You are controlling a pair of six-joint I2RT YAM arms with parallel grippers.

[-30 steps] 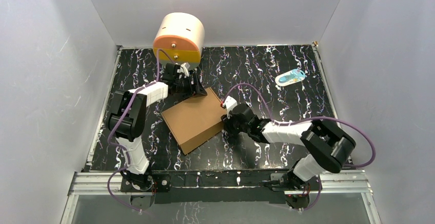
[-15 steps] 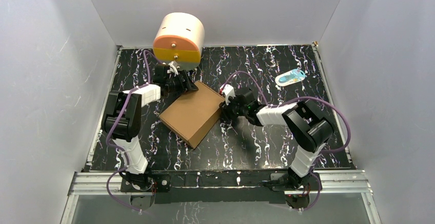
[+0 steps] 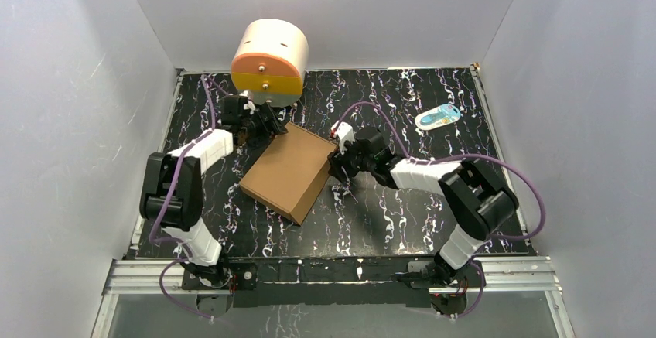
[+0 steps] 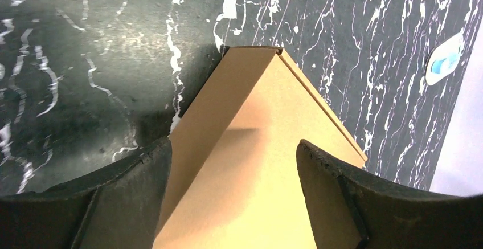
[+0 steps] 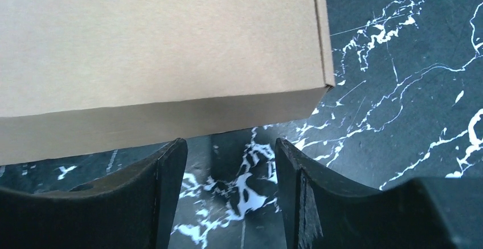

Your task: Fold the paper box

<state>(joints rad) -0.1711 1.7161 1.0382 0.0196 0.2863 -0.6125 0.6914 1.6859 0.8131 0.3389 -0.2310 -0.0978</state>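
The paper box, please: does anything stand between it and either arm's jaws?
Nothing visible does. The left gripper has its open jaws flanking the far corner of the paper box. The right gripper has its open jaws facing the box's right side wall, with only black tabletop between.

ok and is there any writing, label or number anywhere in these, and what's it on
No text can be read.
The paper box is plain brown in all three views.
The cream drum shows no print.
The small blue and white item at the far right is too small to tell.
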